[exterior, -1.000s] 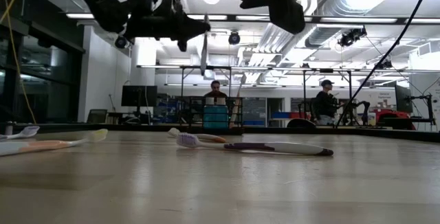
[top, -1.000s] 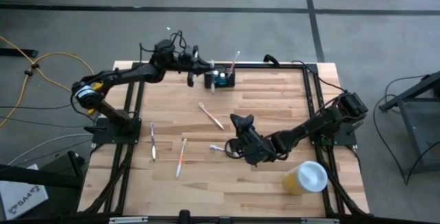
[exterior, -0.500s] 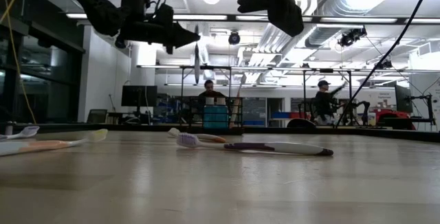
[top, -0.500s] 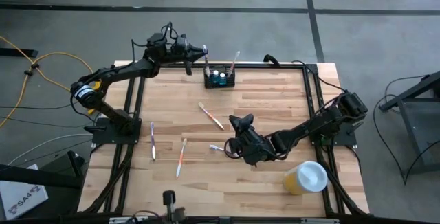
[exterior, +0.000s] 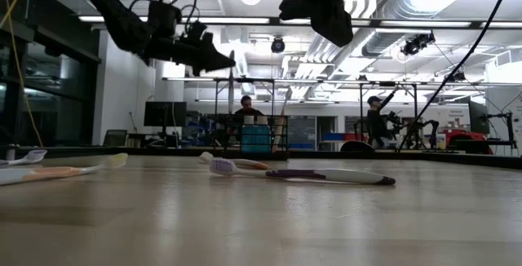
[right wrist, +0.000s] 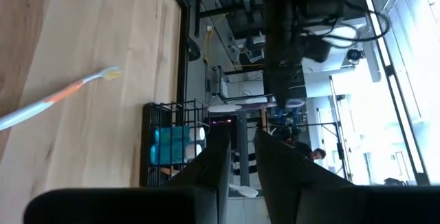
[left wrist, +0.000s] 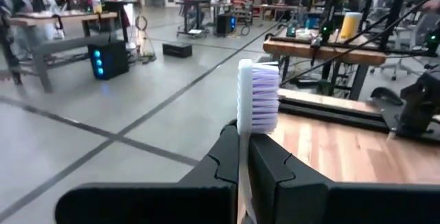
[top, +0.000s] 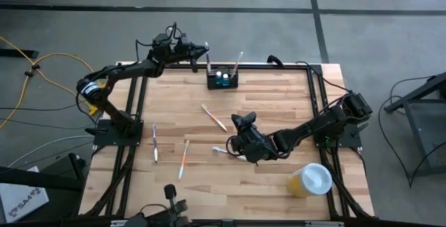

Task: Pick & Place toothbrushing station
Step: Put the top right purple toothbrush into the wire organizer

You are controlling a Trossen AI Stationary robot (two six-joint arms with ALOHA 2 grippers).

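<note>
The black caddy (top: 223, 80) stands near the table's far edge, holding teal items and one slanting toothbrush (top: 238, 61). Left of it, above the far edge, my left gripper (top: 203, 49) is shut on a white toothbrush (left wrist: 258, 95) with purple-white bristles. My right gripper (top: 241, 138) hangs high over the table's middle, beside a purple toothbrush (top: 223, 150) lying flat. Its fingers (right wrist: 237, 157) stand slightly apart, and I see nothing between them. My left gripper pinches the toothbrush's neck (left wrist: 242, 157) just below the bristle head, between its two fingers. The fingers reach level from the table's left and lie across the brush. The brush stands upright and lifted clear, head above the fingers; its handle runs down between them.
Three more toothbrushes lie on the wood: one orange-white at the middle (top: 214, 118), one purple at the left (top: 155, 142), one orange (top: 184, 159) nearer the front. A yellow cup with a white lid (top: 311, 179) stands at the near right. People sit beyond the far edge (exterior: 245, 107).
My left gripper, still shut on the toothbrush, has swung toward the table's far edge, carrying the upright brush closer to the caddy. It has turned a little as it went. The caddy and the toothbrushes lying on the table have stayed put.
</note>
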